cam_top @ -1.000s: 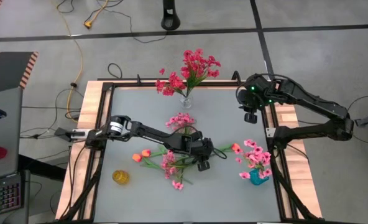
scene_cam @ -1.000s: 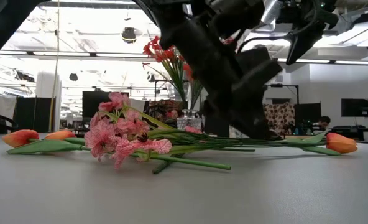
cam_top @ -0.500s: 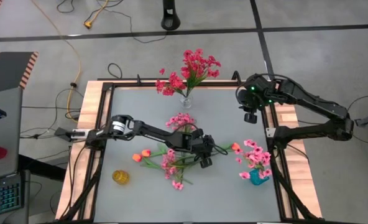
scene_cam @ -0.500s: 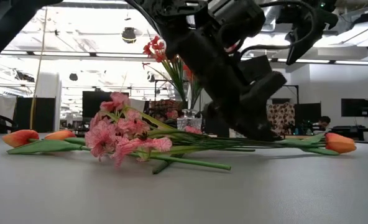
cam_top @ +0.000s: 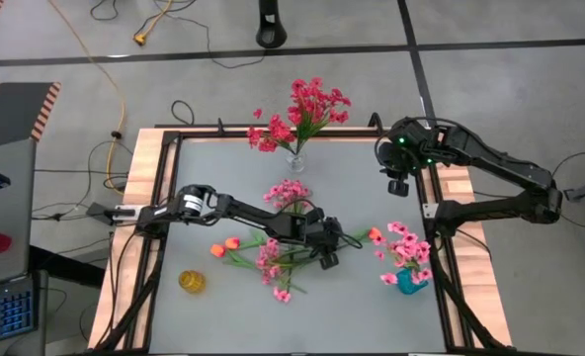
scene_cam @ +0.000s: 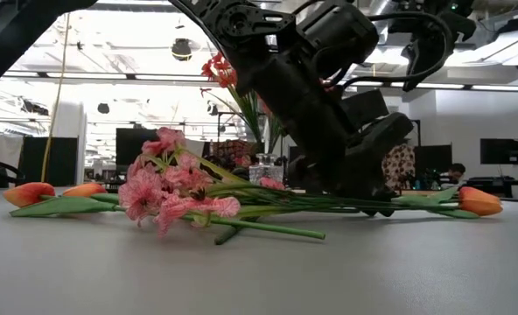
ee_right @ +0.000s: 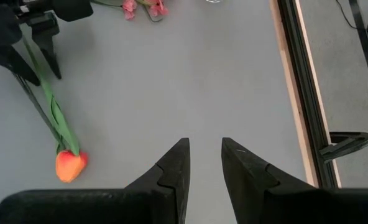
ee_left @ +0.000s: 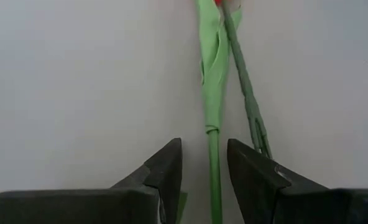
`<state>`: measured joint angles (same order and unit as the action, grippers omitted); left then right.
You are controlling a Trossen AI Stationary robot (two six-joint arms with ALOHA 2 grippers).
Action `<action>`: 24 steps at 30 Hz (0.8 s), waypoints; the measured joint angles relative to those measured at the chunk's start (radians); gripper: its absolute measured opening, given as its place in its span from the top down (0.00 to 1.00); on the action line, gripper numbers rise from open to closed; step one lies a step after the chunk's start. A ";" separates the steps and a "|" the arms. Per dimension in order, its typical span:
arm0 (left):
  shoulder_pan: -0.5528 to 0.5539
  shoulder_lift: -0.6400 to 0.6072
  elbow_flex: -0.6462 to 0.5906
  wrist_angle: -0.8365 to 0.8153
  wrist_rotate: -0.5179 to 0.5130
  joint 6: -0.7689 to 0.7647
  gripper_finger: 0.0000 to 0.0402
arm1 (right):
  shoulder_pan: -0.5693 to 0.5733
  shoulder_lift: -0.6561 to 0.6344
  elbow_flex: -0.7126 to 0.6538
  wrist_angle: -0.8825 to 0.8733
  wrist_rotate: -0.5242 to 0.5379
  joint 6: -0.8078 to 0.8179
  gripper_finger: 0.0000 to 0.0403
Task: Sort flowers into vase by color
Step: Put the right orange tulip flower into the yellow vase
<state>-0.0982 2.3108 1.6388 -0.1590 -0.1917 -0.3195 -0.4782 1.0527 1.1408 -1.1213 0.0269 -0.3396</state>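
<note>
Holding magenta-red sprays (cam_top: 305, 109), a clear vase (cam_top: 295, 161) stands at twelve o'clock; a blue vase (cam_top: 408, 282) at four holds pink ones. The left end effector (cam_top: 327, 259) straddles a tulip stem (ee_left: 214, 168) mid-desk, fingers apart; the right end effector (cam_top: 398, 185) hovers at two, apart.

Table centre is crowded: the left arm (cam_top: 243, 212) lies across the loose flowers (cam_top: 273, 259). Vases stand at top centre and lower right (cam_top: 408, 282), a yellow cup (cam_top: 192, 282) lower left. Upper left and bottom centre lie bare.
</note>
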 joint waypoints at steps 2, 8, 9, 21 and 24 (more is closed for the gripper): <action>0.002 0.000 0.001 0.007 -0.003 -0.001 0.71 | 0.000 0.000 0.000 0.000 0.000 0.001 0.71; 0.014 0.000 0.001 0.020 -0.001 -0.016 0.74 | 0.000 0.000 0.000 0.000 0.000 0.001 0.71; 0.016 0.000 0.001 0.020 0.005 -0.017 0.76 | 0.000 0.000 0.000 0.000 0.000 0.001 0.71; 0.023 -0.055 0.001 -0.010 0.065 -0.028 0.99 | -0.003 0.000 0.000 0.000 -0.001 0.021 0.71; 0.023 -0.103 0.001 -0.027 0.023 -0.016 1.00 | -0.003 -0.005 0.000 0.000 -0.001 0.024 0.71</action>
<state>-0.0753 2.2083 1.6402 -0.1861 -0.1692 -0.3352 -0.4808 1.0476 1.1408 -1.1213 0.0257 -0.3153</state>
